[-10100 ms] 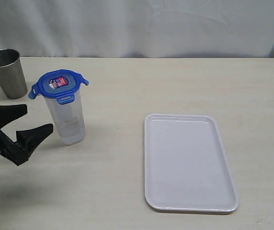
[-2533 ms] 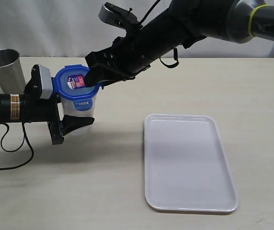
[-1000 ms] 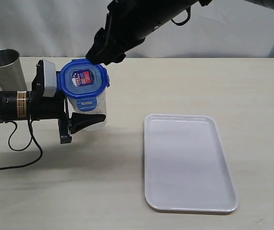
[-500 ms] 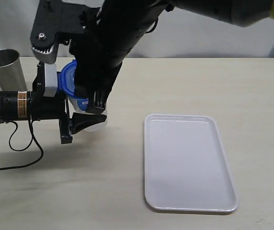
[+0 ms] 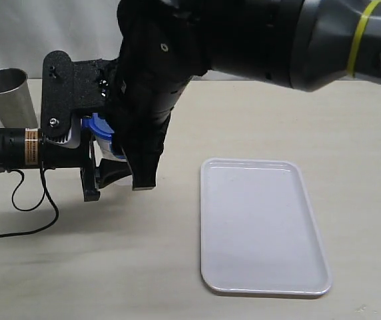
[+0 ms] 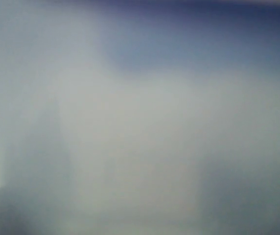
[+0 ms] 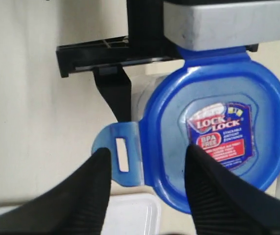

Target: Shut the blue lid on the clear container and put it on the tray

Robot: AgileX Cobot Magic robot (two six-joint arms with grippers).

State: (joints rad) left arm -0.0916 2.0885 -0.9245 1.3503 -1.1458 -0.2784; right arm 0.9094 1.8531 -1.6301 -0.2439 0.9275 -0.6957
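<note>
The blue lid (image 7: 213, 142) with its red-blue sticker sits on the clear container (image 7: 142, 98); one snap flap (image 7: 118, 154) sticks out flat. My right gripper (image 7: 147, 152) hovers open over it, one finger (image 7: 91, 196) beside the flap and the other over the lid top. My left gripper (image 5: 104, 160) is shut on the container's body, its black finger (image 7: 115, 90) along the side. In the exterior view the right arm (image 5: 177, 67) hides most of the container, leaving a sliver of lid (image 5: 99, 127). The white tray (image 5: 264, 227) lies to the right. The left wrist view is a grey-blue blur.
A steel cup (image 5: 7, 93) stands at the back left, behind the left arm (image 5: 17, 147). A black cable (image 5: 30, 207) loops on the table under that arm. A corner of the tray (image 7: 130, 215) shows just past the lid.
The right arm has moved sideways over the container and now covers the lid in the exterior view. The left gripper and container have stayed in place.
</note>
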